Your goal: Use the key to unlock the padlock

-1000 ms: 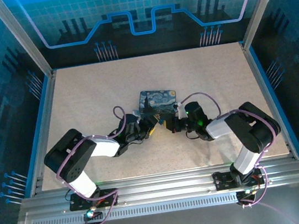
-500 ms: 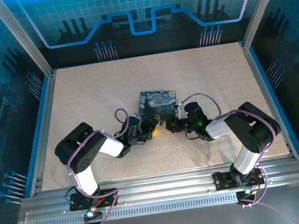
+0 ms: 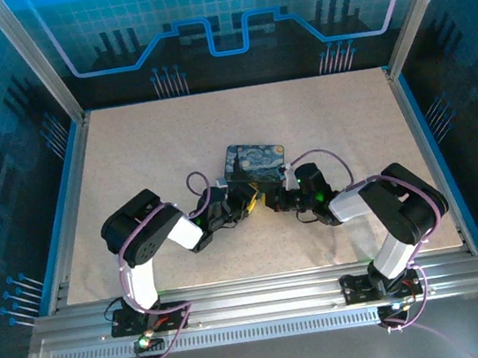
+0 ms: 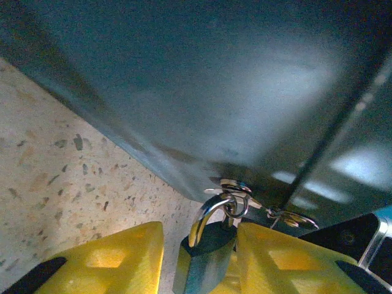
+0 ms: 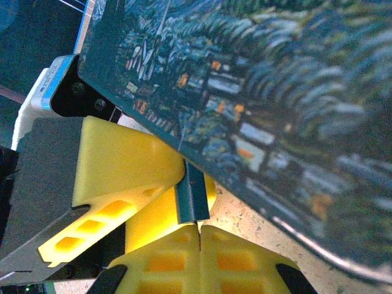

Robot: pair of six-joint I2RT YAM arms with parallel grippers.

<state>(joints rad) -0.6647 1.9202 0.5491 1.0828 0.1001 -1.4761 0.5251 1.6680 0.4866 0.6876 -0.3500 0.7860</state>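
When you look down from the overhead camera, the painted tin (image 3: 254,159) lies just past the middle of the speckled table (image 3: 129,159). Your two grippers crowd its near edge: the left gripper (image 3: 244,203) at about 7 o'clock of the tin, the right gripper (image 3: 272,199) at about 5 o'clock, their yellow tips close together. In your left wrist view the tin's dark wall fills the frame from 10 through 12 to 3 o'clock. The padlock (image 4: 205,260) hangs at 6 o'clock, its silvery shackle (image 4: 208,214) hooked through a small ring (image 4: 236,191) at the tin's edge. The left fingers (image 4: 104,260) stand partly open on either side of the padlock's dark body. The one at 4 o'clock sits just beside it, while a dark gap shows between the body and the one at 8 o'clock, so your left gripper brackets the lock without clamping it. In your right wrist view the tin's printed face slants from 11 to 4 o'clock. The right fingers (image 5: 159,263) at 6 o'clock are pressed together with no gap, their tips touching the lower end of the padlock just below the tin's edge. One left finger lies at 9 o'clock beside it. You cannot tell whether the key is pinched in that closed seam.
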